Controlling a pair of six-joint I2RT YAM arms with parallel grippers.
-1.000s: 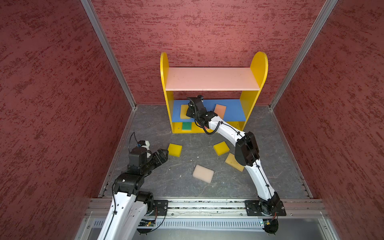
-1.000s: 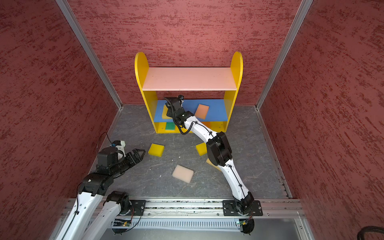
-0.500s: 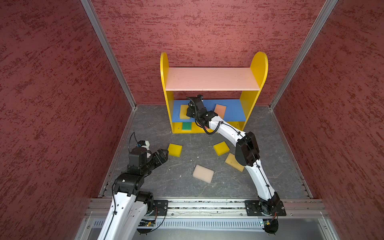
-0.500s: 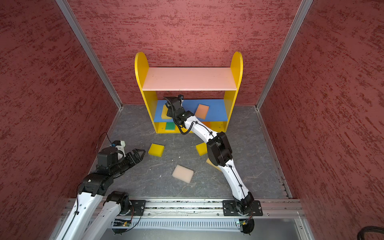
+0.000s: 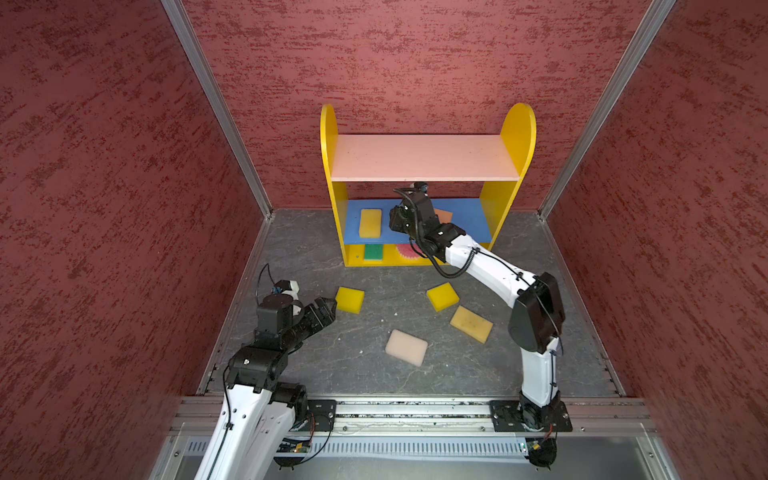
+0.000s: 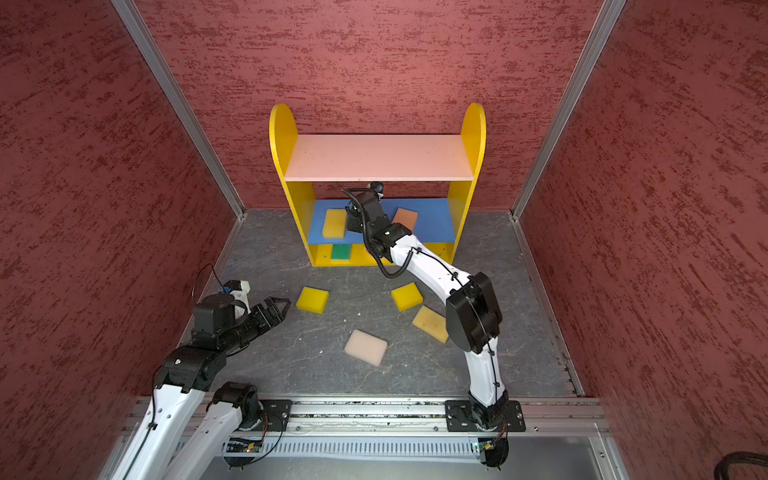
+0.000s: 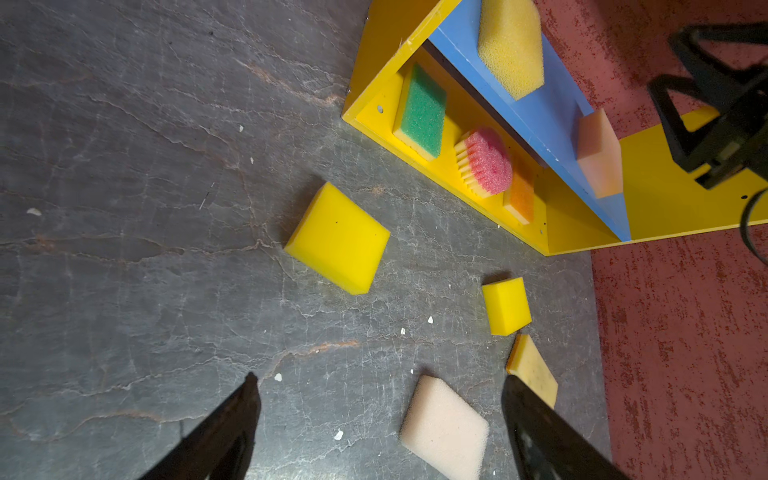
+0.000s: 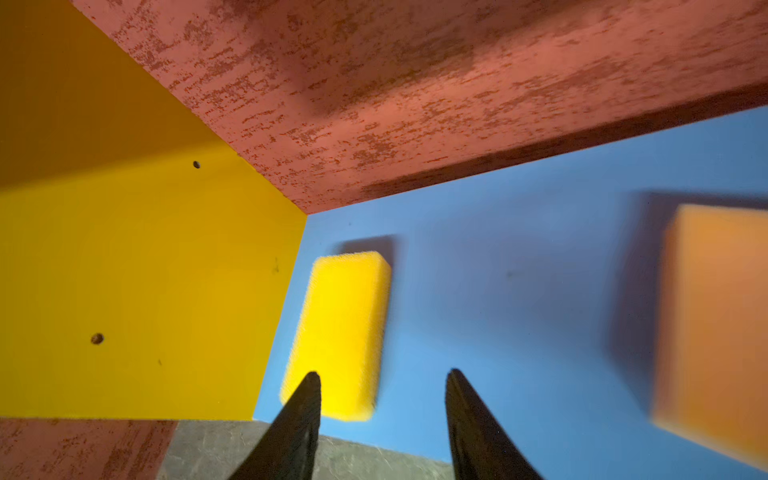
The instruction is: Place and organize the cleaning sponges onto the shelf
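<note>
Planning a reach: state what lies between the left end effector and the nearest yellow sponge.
Left wrist view: between left end effector and yellow sponge, only bare floor with small crumbs.

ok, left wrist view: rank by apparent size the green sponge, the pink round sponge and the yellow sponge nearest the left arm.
1. yellow sponge, though it lies closest to the camera, so true size is unsure
2. green sponge
3. pink round sponge, looking only slightly smaller than the green one
</note>
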